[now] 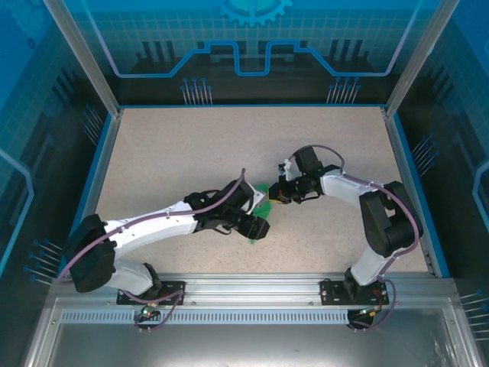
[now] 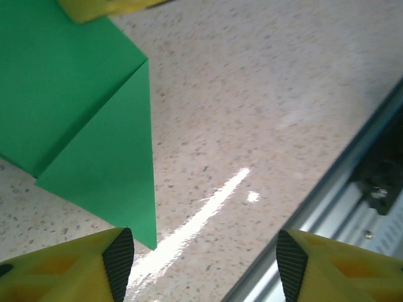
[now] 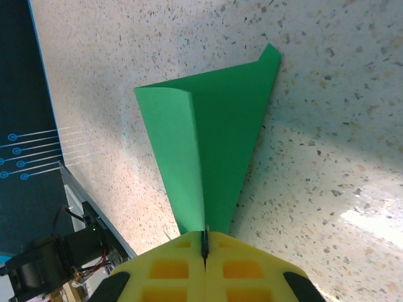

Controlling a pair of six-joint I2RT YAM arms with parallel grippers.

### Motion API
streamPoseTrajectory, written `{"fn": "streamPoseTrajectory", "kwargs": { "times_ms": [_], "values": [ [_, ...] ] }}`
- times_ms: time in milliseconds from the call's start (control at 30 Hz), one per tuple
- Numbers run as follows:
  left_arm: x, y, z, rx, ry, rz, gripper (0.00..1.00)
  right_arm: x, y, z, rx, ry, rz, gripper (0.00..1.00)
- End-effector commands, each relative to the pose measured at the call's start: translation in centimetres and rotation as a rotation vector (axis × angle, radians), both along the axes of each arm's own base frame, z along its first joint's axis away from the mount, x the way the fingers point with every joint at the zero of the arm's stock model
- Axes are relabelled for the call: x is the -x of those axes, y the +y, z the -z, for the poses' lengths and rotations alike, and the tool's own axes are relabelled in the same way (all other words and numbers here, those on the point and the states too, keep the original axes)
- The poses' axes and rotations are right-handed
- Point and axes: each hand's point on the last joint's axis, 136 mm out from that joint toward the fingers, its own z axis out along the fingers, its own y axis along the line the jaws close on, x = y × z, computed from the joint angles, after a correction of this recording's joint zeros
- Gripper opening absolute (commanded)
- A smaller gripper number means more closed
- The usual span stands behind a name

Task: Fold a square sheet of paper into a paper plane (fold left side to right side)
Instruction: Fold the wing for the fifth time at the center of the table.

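we see the desk (image 1: 176, 153) lit brightly and evenly from above in the top view, with soft, short shadows under the arms (image 1: 168, 222). in the left wrist view a white streak of glare crosses the speckled surface, and the yellow fingers (image 2: 63, 270) at the bottom edge look soft. in the right wrist view the square sheet of paper (image 3: 214, 145) throws a broad, soft shadow to its right, and a pale glare patch sits lower right.

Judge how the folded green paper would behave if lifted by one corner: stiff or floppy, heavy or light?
Probably floppy: in the right wrist view one flap of the green paper curls up off the table while the right gripper pinches it. Likely very light, being a thin sheet. Its creases may add a little stiffness along the folds.
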Motion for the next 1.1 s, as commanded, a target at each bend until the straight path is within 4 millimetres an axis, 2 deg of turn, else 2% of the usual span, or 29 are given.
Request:
{"fn": "streamPoseTrajectory", "kwargs": {
  "times_ms": [0, 100, 300, 467, 833, 1067],
  "values": [
    [-0.6, 0.3, 1.7, -0.122, -0.024, -0.048, 0.66, 0.4, 0.3, 0.2, 0.047, 0.06, 0.039, 0.0],
    [-0.6, -0.2, 2.7, -0.194, -0.045, -0.052, 0.66, 0.4, 0.8, 0.4, 0.057, 0.068, 0.046, 0.0],
    [-1.7, 0.5, 4.9, -0.366, -0.091, -0.118, 0.65, 0.6, 1.2, 0.8, 0.072, 0.075, 0.038, 0.0],
    [-2.4, 0.5, 5.7, -0.468, -0.137, -0.136, 0.65, 0.7, 1.2, 1.0, 0.08, 0.077, 0.033, 0.0],
    [-2.4, 0.3, 7.3, -0.569, -0.161, -0.132, 0.53, 0.9, 1.3, 1.4, 0.087, 0.084, 0.024, 0.0],
    [-2.3, 0.4, 7.7, -0.576, -0.163, -0.132, 0.4, 1.1, 1.5, 1.7, 0.091, 0.09, 0.017, 0.0]
  ]
}}
